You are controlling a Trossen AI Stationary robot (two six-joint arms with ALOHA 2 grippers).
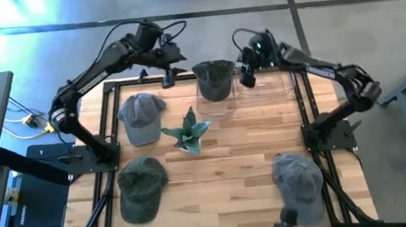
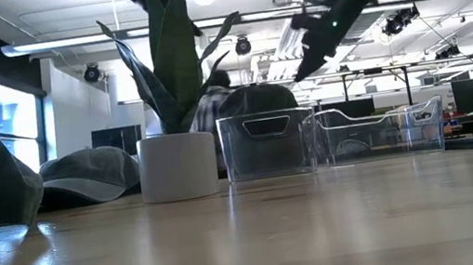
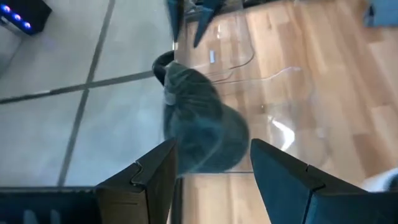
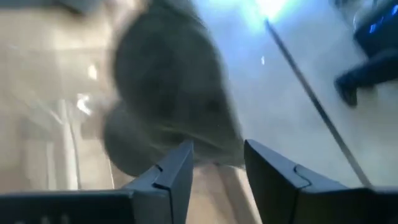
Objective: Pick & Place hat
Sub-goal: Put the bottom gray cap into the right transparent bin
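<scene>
A dark green hat (image 1: 214, 78) sits in a clear bin (image 1: 216, 106) at the table's far edge, its crown rising above the rim (image 2: 255, 100). My left gripper (image 1: 168, 77) hangs open above the table just left of that bin; in its wrist view the hat (image 3: 202, 127) lies beyond the spread fingers (image 3: 211, 149). My right gripper (image 1: 247, 75) hovers open just right of the hat, over a second clear bin (image 1: 270, 85); its wrist view shows the hat (image 4: 168, 93) ahead of the fingers (image 4: 217, 149). Neither gripper holds anything.
A grey hat (image 1: 141, 117) lies at the far left, a dark green hat (image 1: 142, 188) at the near left and a grey hat (image 1: 299, 180) at the near right. A potted plant (image 1: 189, 134) stands mid-table, in front of the bins.
</scene>
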